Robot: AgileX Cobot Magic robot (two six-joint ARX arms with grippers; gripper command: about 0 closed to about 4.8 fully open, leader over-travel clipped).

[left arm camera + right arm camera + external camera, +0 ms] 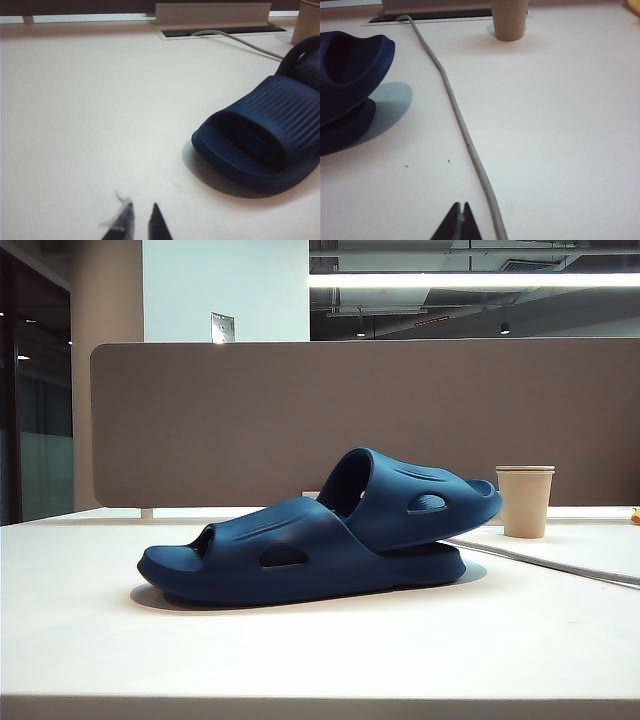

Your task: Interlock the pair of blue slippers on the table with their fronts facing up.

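Nearest the exterior camera, the table [90,660] stretched white; mid-frame lay the pair of blue slippers [320,540], one resting tilted on the other's heel. Left gripper [141,216] hovered slightly parted, empty. Right gripper [461,209] was closed, empty, beside a grey cable [455,105]. Paper cup [524,500] stood right.

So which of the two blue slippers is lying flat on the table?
The lower slipper, whose toe points left in the exterior view. The other slipper is pushed through its strap and rests tilted on top, its end raised toward the paper cup.
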